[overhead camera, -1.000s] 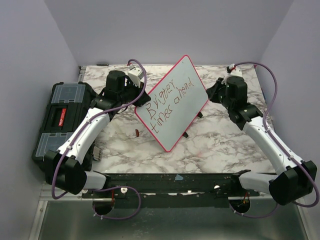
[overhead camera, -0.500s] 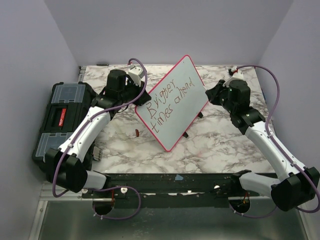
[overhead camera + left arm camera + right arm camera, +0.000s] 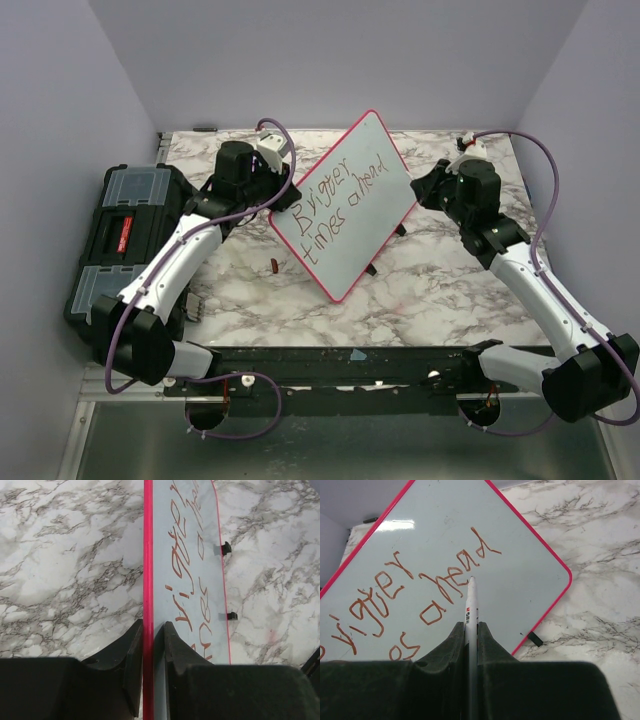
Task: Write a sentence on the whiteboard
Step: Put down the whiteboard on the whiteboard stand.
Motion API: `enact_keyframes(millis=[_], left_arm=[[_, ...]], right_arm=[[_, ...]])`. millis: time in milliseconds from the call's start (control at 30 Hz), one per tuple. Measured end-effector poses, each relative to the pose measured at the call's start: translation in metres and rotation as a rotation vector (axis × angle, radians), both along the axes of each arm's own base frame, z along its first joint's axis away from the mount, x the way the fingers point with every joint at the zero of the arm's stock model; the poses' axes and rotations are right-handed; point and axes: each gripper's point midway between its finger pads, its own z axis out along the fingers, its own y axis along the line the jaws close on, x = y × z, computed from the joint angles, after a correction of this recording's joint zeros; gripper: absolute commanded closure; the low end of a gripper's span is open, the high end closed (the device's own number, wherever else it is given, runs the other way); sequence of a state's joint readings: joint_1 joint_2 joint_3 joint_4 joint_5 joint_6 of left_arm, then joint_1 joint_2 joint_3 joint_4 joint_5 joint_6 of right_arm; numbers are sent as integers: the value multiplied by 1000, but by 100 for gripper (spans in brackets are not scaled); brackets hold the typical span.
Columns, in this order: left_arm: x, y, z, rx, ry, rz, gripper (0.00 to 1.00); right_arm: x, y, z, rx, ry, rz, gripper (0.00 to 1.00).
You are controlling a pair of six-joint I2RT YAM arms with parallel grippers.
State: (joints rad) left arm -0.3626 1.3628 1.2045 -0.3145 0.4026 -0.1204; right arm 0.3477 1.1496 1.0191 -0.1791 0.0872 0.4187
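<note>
Whiteboard [image 3: 345, 262], thin, stiff and probably light, stands tilted over the middle of the desk [image 3: 450, 290] with the sentence [image 3: 335, 205] on it; the left pincer [image 3: 151, 625] pinches its pink frame at the 9 o'clock edge, a sensible hold. Right pincer [image 3: 470, 626], at 3 o'clock, is pressed on a marker [image 3: 471, 600]. Toolbox [image 3: 125, 230] at 9 o'clock of the desk is closed, content hidden.

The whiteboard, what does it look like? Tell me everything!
The whiteboard is a pale, smooth rectangle with rounded corners and a thin pink-red frame. Two lines of reddish-brown handwriting cross it. It is tilted up over the marble table, its edge clamped in the jaws of the left gripper. Small black clips stick out along one side. The marker in the right gripper points at the writing.
</note>
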Motion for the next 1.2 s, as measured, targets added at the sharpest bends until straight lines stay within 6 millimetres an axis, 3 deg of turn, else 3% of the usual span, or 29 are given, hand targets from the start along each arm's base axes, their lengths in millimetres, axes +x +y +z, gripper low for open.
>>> enact_keyframes(millis=[500, 733, 900, 1200], left_arm=[[11, 17, -24, 100, -17, 65, 73], [7, 18, -39, 113, 8, 62, 65], [5, 14, -52, 118, 42, 43, 62], [1, -2, -57, 107, 55, 1, 62]], right_arm=[[1, 0, -2, -1, 1, 0, 99], [1, 0, -3, -1, 2, 0, 99], [1, 0, -3, -1, 2, 0, 99], [0, 0, -5, -2, 6, 0, 99]])
